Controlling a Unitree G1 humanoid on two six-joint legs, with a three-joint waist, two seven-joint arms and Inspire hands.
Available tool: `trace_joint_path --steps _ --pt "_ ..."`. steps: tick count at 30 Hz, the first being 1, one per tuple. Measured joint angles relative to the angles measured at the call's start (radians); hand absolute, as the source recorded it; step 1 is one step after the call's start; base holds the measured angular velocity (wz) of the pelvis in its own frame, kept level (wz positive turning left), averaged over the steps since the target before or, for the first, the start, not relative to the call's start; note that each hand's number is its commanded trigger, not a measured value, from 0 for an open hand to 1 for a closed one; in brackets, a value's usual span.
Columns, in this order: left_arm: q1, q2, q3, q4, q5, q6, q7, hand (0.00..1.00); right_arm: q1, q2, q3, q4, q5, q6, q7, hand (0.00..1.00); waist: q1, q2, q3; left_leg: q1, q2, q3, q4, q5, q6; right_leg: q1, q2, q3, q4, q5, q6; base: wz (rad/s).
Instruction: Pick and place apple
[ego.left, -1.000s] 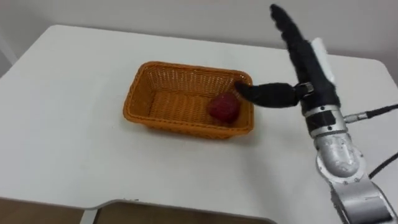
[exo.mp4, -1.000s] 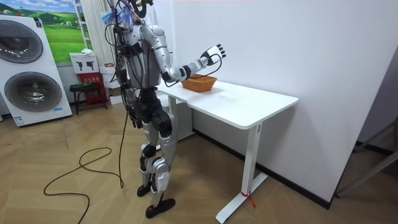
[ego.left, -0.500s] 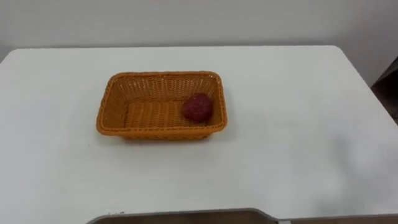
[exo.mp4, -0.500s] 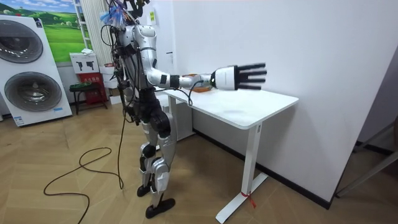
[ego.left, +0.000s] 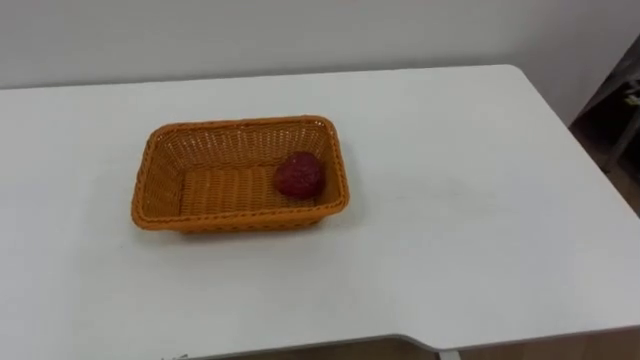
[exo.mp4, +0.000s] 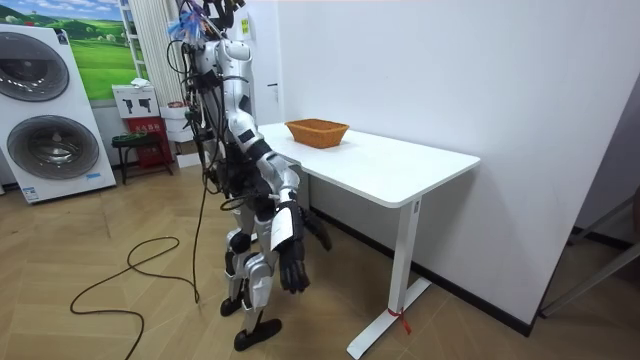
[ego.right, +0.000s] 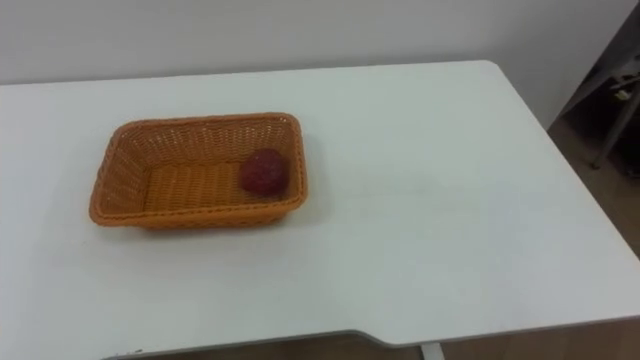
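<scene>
A dark red apple lies inside the orange wicker basket, against its right wall. The basket stands on the white table, left of the middle. In the room view the robot stands at the table's end nearest the room view's left, with the basket in front of it. My right hand hangs low beside the leg, fingers relaxed and holding nothing. A dark shape behind it under the table edge looks like my left hand, too small to read.
The table's right edge drops off to the floor. Its front edge runs along the bottom of the eye views. A washing machine and a small stool stand behind the robot, with a white wall behind the table.
My right arm left the basket's right end, swung out straight over the table, then dropped to my side. The apple stays in the basket. The eye views shifted with the head.
</scene>
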Motion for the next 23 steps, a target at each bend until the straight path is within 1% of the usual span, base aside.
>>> trace_joint_path --steps 2,3,4,5,7,8,9,10,11,12,13,14,15,16,17,19,22,23 --pt "-0.001 -0.001 0.001 0.000 0.002 0.008 -0.007 0.00 0.000 0.006 0.022 0.063 0.001 0.023 0.048 0.00 0.011 0.000 0.0000 0.000 0.001 0.004 -0.001 0.000 0.000 -0.004 0.001 0.009 0.001 0.000 0.000 -0.07" --pt "-0.001 -0.001 0.001 -0.001 0.004 0.020 -0.015 0.00 0.002 0.006 0.045 0.118 0.004 0.040 0.093 0.00 0.016 0.002 0.0003 0.000 0.001 0.004 -0.002 0.000 0.000 -0.005 0.001 0.011 0.001 0.000 0.000 0.00" --pt "0.001 -0.001 -0.001 -0.002 0.015 0.026 -0.026 0.00 0.005 0.007 0.086 0.166 0.019 0.059 0.146 0.00 0.020 0.003 0.0008 0.000 0.001 0.003 -0.002 0.000 0.000 -0.004 0.001 0.008 0.001 0.000 0.000 0.00" --pt "0.003 -0.002 -0.001 -0.002 0.021 0.030 -0.033 0.00 0.005 0.010 0.103 0.188 0.021 0.071 0.178 0.00 0.021 0.002 0.0005 0.000 0.000 0.002 -0.002 0.000 0.000 -0.003 0.000 0.005 0.001 0.000 0.000 0.06" --pt "0.006 -0.006 0.006 0.000 0.025 0.043 -0.053 0.00 0.005 0.028 0.162 0.253 0.019 0.112 0.314 0.00 0.027 0.002 0.0004 0.004 -0.001 0.001 -0.003 0.000 0.000 0.002 0.000 0.002 -0.001 0.000 0.000 0.04" --pt "0.006 -0.007 0.006 0.000 0.026 0.044 -0.056 0.00 0.005 0.031 0.181 0.269 0.011 0.120 0.347 0.00 0.026 0.003 0.0004 0.004 -0.001 0.001 -0.003 0.000 0.000 0.003 -0.001 0.001 -0.001 0.000 0.000 0.03" --pt "0.004 -0.008 0.006 0.000 0.027 0.045 -0.068 0.00 0.004 0.036 0.214 0.300 -0.032 0.142 0.420 0.00 0.030 0.004 0.0004 0.007 -0.001 0.001 0.000 0.000 0.000 0.003 -0.002 -0.002 0.000 0.000 0.000 0.00" --pt "0.002 -0.013 0.008 0.000 0.028 0.047 -0.073 0.00 0.000 0.037 0.244 0.319 -0.085 0.165 0.481 0.00 0.044 0.007 0.0012 0.010 -0.001 0.002 -0.001 0.000 0.000 0.002 -0.001 0.000 0.000 0.000 0.000 -0.06" --pt "0.000 -0.014 0.008 0.000 0.028 0.051 -0.075 0.00 0.000 0.037 0.261 0.319 -0.115 0.179 0.506 0.00 0.050 0.008 0.0011 0.011 -0.001 0.002 -0.001 0.000 0.000 0.002 -0.001 0.002 0.001 0.000 0.000 -0.09" --pt "0.000 -0.015 0.008 0.001 0.028 0.057 -0.079 0.00 0.000 0.037 0.297 0.320 -0.180 0.194 0.549 0.00 0.054 0.008 0.0010 0.014 0.000 0.002 -0.001 0.000 0.000 0.004 -0.001 0.002 0.001 0.000 0.000 -0.06" --pt "-0.001 -0.015 0.008 0.001 0.031 0.061 -0.084 0.00 0.000 0.037 0.335 0.323 -0.241 0.196 0.581 0.00 0.060 0.008 0.0011 0.017 0.000 0.006 -0.002 0.000 0.000 0.005 -0.002 0.001 0.000 -0.001 0.000 0.00" --pt "-0.002 -0.015 0.007 0.001 0.035 0.062 -0.085 0.00 -0.002 0.037 0.350 0.324 -0.270 0.196 0.595 0.00 0.064 0.008 0.0012 0.017 0.000 0.006 -0.001 0.000 0.000 0.005 -0.002 0.001 0.000 -0.001 0.000 0.00" --pt "-0.006 -0.016 -0.001 0.001 0.038 0.067 -0.086 0.00 -0.006 0.036 0.387 0.327 -0.329 0.197 0.617 0.00 0.074 0.008 0.0013 0.017 0.000 0.006 0.000 0.000 0.000 0.005 -0.002 0.000 0.001 -0.001 0.000 0.03" --pt "-0.006 -0.016 -0.014 0.005 0.038 0.072 -0.085 0.00 -0.016 0.036 0.418 0.333 -0.406 0.208 0.638 0.00 0.076 0.009 0.0016 0.017 0.000 0.004 0.001 0.000 0.000 0.006 -0.002 -0.002 0.001 -0.001 0.000 0.05" --pt "-0.006 -0.016 -0.023 0.010 0.037 0.074 -0.085 0.00 -0.024 0.037 0.428 0.337 -0.446 0.215 0.647 0.00 0.077 0.009 0.0015 0.017 0.000 0.003 0.001 -0.001 0.001 0.007 -0.002 -0.004 0.001 -0.001 0.000 0.06" --pt "-0.013 -0.016 -0.068 0.022 0.035 0.091 -0.085 0.00 -0.043 0.036 0.477 0.339 -0.568 0.235 0.677 0.00 0.081 0.013 0.0012 0.016 0.000 -0.005 0.002 -0.001 0.001 0.007 -0.002 -0.008 0.001 -0.001 0.000 0.06" --pt "-0.022 -0.019 -0.125 0.033 0.035 0.108 -0.089 0.00 -0.057 0.037 0.546 0.339 -0.664 0.261 0.694 0.00 0.096 0.022 0.0012 0.017 0.000 -0.006 0.000 -0.002 0.001 0.009 -0.003 -0.011 0.002 -0.001 0.000 0.01" --pt "-0.023 -0.022 -0.128 0.034 0.035 0.109 -0.089 0.00 -0.057 0.037 0.553 0.339 -0.684 0.262 0.695 0.00 0.098 0.026 0.0009 0.017 0.000 -0.008 0.000 -0.002 0.002 0.011 -0.003 -0.012 0.001 -0.001 0.000 0.00"
